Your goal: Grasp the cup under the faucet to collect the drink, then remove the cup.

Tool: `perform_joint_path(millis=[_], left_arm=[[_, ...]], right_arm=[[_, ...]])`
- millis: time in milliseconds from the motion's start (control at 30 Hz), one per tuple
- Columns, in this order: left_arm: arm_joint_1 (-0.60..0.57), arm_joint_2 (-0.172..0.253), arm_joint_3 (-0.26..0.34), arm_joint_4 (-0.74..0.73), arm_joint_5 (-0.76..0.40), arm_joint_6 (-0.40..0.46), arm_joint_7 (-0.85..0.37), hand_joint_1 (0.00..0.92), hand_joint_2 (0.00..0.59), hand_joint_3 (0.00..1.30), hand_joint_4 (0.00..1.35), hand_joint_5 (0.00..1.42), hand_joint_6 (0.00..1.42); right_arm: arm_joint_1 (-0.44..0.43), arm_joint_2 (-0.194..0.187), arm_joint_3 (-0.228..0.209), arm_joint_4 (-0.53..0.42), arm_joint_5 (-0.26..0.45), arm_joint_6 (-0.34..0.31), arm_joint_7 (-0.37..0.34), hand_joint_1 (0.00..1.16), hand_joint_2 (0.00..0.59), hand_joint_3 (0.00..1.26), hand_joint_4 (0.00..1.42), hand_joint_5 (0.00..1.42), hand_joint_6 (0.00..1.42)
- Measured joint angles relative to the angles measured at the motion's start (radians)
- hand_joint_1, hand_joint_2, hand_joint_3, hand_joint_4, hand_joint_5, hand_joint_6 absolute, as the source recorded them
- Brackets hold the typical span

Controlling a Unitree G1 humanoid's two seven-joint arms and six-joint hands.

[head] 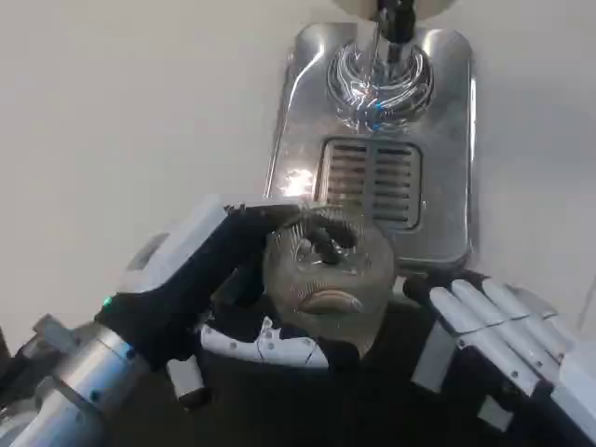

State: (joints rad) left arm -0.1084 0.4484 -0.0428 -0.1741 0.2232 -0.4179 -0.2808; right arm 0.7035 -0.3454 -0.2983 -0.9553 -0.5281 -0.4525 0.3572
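Hiding the drip tray's near edge: held cup.

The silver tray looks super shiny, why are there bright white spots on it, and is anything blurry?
Head view: overhead light bounces off the metal drip tray, leaving white glare patches beside the slotted grate. Head view: the clear ribbed cup in the left hand bends what shows through it, so the dark fingers look warped. Head view: the faucet at the top edge is slightly soft.
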Motion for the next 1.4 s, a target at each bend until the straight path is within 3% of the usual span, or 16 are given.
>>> perform_joint_path(millis=[467, 733, 900, 1033, 1300, 1400], left_arm=[[-0.027, -0.004, 0.024, 0.03, 0.005, 0.0, 0.001, 0.709, 0.125, 1.02, 1.2, 1.34, 1.42], [-0.143, -0.069, 0.027, 0.147, 0.046, 0.021, 0.09, 0.709, 0.126, 1.02, 1.21, 1.34, 1.42], [-0.281, -0.121, 0.004, 0.309, 0.097, 0.024, 0.17, 0.709, 0.126, 1.03, 1.21, 1.34, 1.42], [-0.354, -0.133, -0.02, 0.423, 0.116, 0.008, 0.191, 0.707, 0.125, 1.03, 1.21, 1.34, 1.42], [-0.517, -0.146, -0.065, 0.706, 0.151, -0.078, 0.245, 0.702, 0.124, 1.04, 1.21, 1.34, 1.42], [-0.583, -0.152, -0.07, 0.796, 0.155, -0.098, 0.278, 0.701, 0.124, 1.04, 1.21, 1.34, 1.42]], right_arm=[[0.003, 0.007, 0.002, 0.0, -0.014, 0.012, 0.0, 0.47, 0.333, 0.02, 0.0, 0.0, 0.05], [0.005, 0.028, 0.01, 0.0, -0.024, 0.025, 0.0, 0.48, 0.333, 0.02, 0.0, 0.0, 0.05], [0.006, 0.062, 0.026, -0.002, -0.044, 0.036, -0.002, 0.48, 0.332, 0.02, 0.0, 0.0, 0.05], [0.008, 0.084, 0.042, -0.004, -0.076, 0.04, -0.005, 0.49, 0.335, 0.02, 0.0, 0.0, 0.05], [0.043, 0.182, 0.105, -0.04, -0.163, 0.045, -0.031, 0.52, 0.329, 0.03, 0.0, 0.0, 0.05], [0.062, 0.201, 0.115, -0.044, -0.184, 0.047, -0.036, 0.52, 0.329, 0.03, 0.0, 0.0, 0.05]])
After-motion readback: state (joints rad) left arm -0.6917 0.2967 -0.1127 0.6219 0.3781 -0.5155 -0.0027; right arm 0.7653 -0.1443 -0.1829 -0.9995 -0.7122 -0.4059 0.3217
